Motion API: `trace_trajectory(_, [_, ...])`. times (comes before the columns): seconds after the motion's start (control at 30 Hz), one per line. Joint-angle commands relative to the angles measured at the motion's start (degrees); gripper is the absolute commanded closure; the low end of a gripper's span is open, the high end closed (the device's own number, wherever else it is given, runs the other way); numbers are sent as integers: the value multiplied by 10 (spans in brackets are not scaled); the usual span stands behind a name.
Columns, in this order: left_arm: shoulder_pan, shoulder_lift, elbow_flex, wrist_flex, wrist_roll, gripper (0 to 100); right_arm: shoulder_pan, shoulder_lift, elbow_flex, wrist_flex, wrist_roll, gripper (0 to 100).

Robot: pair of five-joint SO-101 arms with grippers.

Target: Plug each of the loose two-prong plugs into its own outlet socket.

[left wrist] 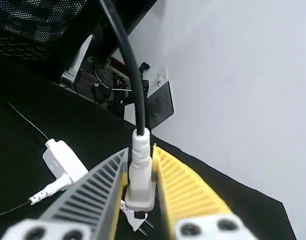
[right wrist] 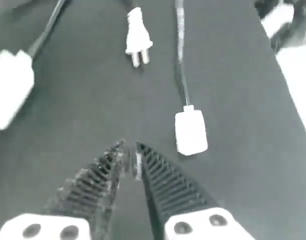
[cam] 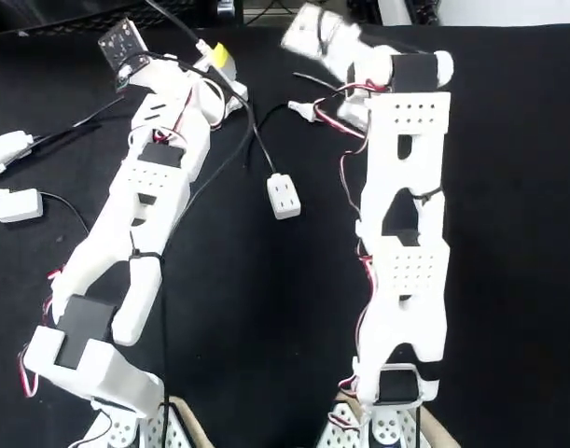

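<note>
My left gripper (left wrist: 141, 200), one finger grey and one yellow, is shut on a white two-prong plug (left wrist: 138, 187). The plug's black cable runs up from it and its prong end points back between the fingers. In the high view this gripper (cam: 215, 58) is at the far left-centre of the table. My right gripper (right wrist: 130, 148) is shut with nothing in it and hangs above the black table. Beyond it lie a loose white plug (right wrist: 138, 34) and a white outlet socket (right wrist: 191, 131). In the high view a socket (cam: 284, 196) lies between the arms and a loose plug (cam: 303, 112) lies farther back.
More white sockets lie at the table's left edge (cam: 16, 205) (cam: 6, 147), and one (left wrist: 62, 160) sits beyond the left gripper. Another white block (right wrist: 10, 87) lies off to the side of the right gripper. Black cables cross the table's far half. A wall stands behind.
</note>
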Motion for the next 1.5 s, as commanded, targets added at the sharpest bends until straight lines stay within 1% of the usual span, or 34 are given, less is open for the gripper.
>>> trace_trajectory(0.0, [-5,-32,-7,-11,10,970,-12,-35,-49,1,-209,987])
trace_trajectory(0.1, [-7,-32,-7,-11,52,970,-14,-39,-77,4,-328,987])
trace_trajectory(0.2, [-14,-32,-7,-11,83,970,-15,-69,-83,4,-409,987])
trace_trajectory(0.3, [-15,-32,-6,-11,90,970,-16,-116,-69,4,-449,987])
trace_trajectory(0.37, [-15,-32,-6,-11,91,970,-24,-148,-35,4,-477,987])
trace_trajectory(0.47, [-15,-32,-6,-11,89,970,-44,-198,65,4,-522,987])
trace_trajectory(0.6, [-15,-33,0,-11,89,970,-71,-254,197,-8,-556,987])
trace_trajectory(0.7, [-11,-49,10,-11,91,970,-85,-272,264,-39,-555,986])
trace_trajectory(0.73, [-9,-61,17,-11,91,970,-88,-277,281,-49,-544,986])
trace_trajectory(0.83, [0,-100,44,-13,91,970,-104,-291,303,-73,-479,986])
trace_trajectory(0.97, [7,-136,80,-14,91,970,-104,-313,319,-112,-404,986])
trace_trajectory(1.07, [7,-145,92,-14,91,970,-119,-331,323,-119,-375,986])
trace_trajectory(1.17, [7,-146,93,-14,96,970,-141,-351,330,-115,-377,986])
trace_trajectory(1.3, [1,-149,73,-15,168,970,-144,-403,335,-114,-434,986])
trace_trajectory(1.47, [7,-197,39,-14,176,970,-147,-516,335,-80,-507,986])
